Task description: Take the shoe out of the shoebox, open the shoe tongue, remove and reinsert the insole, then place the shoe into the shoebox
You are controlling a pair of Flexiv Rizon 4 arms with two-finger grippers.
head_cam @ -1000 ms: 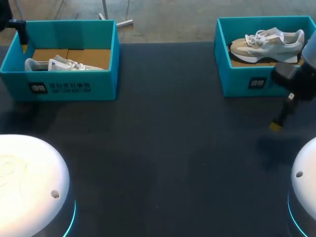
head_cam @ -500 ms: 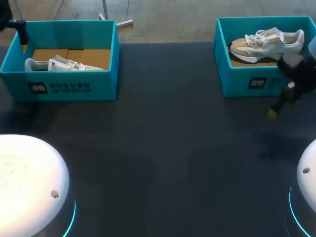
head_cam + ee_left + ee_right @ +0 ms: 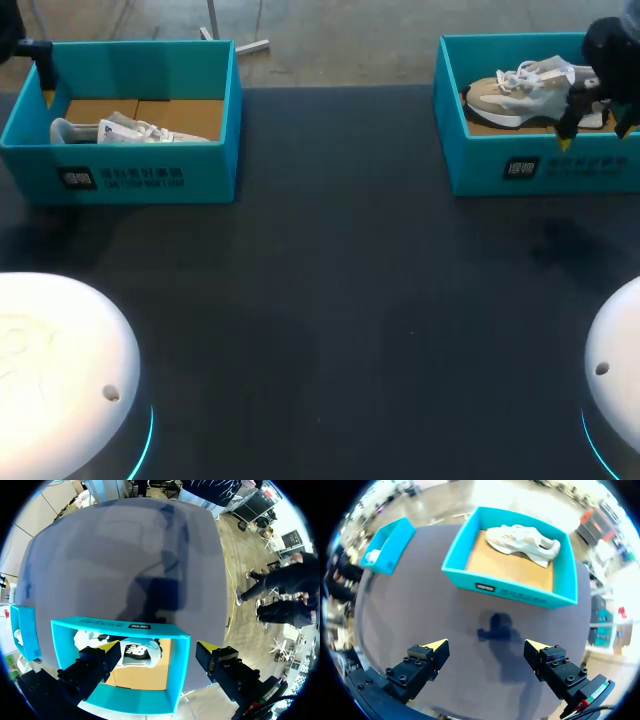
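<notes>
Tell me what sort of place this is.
Likely a robot test bench, not a shop: a dark table, a teal left shoebox and right shoebox, the right one holding a sneaker, my right pincer open over the table.

Soft, even light from overhead; the dark worktop [image 3: 330,300] soaks it up. A faint shadow lies below the right tool [image 3: 590,130]. The near-left white dome [image 3: 60,370] glares brightly.
</notes>
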